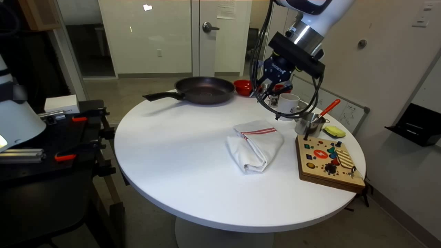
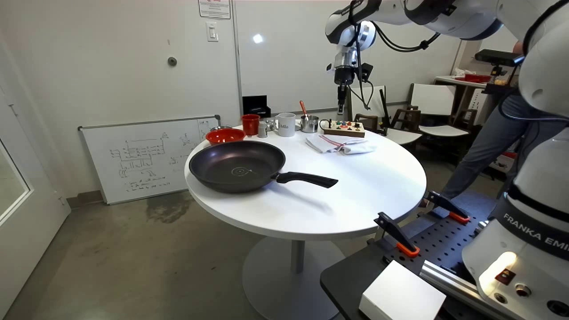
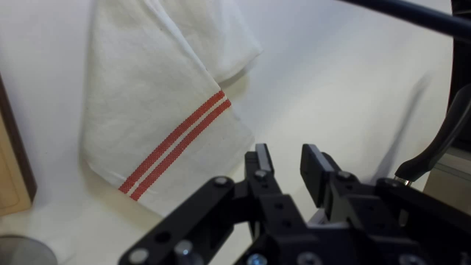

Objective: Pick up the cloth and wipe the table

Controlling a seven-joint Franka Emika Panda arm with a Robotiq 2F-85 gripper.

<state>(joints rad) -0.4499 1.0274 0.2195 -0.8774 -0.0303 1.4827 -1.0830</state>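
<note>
The cloth (image 1: 262,148) lies folded on the round white table (image 1: 172,155), its red stripes uppermost. Both exterior views show it, and in the wrist view the cloth (image 3: 147,92) fills the upper left. My gripper (image 3: 288,156) is partly open, a moderate gap between its fingers and only bare table (image 3: 349,84) visible through it. In the wrist view the fingertips appear just past the striped end of the fabric, apart from it. An exterior view has the gripper (image 2: 341,109) hanging well above the tabletop (image 2: 373,182), pointing down.
A black frying pan (image 1: 205,90) occupies the far side in an exterior view. Near it stand a red bowl (image 1: 243,87), a white mug (image 1: 288,103) and a steel pot (image 1: 306,125) with a red-handled utensil. A yellow sponge (image 1: 334,131) and wooden knob board (image 1: 327,162) sit beyond the cloth.
</note>
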